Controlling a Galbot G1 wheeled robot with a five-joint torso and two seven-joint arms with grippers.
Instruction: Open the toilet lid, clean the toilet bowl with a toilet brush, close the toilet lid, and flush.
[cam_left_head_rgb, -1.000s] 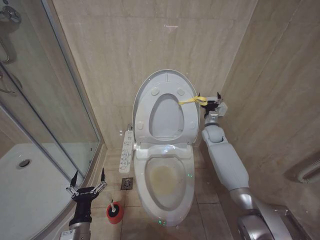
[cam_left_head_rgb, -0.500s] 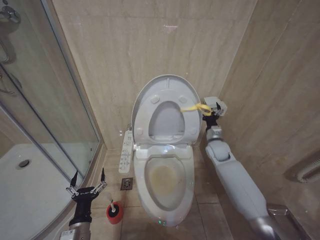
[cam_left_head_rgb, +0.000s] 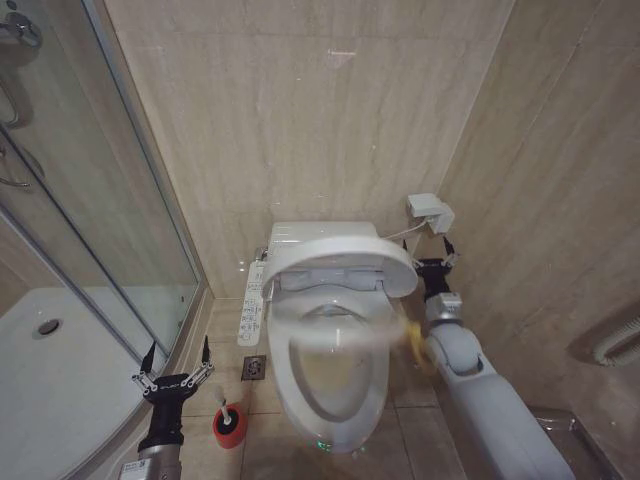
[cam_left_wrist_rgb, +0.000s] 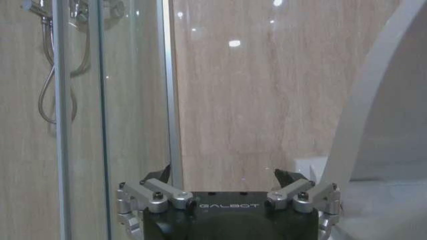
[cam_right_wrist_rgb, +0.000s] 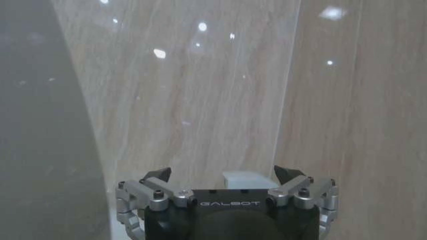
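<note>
Dropped since upright: toilet lid (cam_left_head_rgb: 345, 258) halfway down over toilet bowl (cam_left_head_rgb: 330, 385), closing step; right gripper (cam_left_head_rgb: 437, 272) beside it, spread wide, empty; left gripper (cam_left_head_rgb: 175, 362) wide near toilet brush (cam_left_head_rgb: 226, 418); flushing likely next

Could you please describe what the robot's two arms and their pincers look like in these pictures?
The right arm is a smooth, rounded silver-grey shell with a ringed metal wrist joint. Both the left pincer and the right pincer have a black body printed "GALBOT" in white, silver bolted linkage arms either side, and dark pointed fingertips. The left forearm is black with a silver collar below.
</note>
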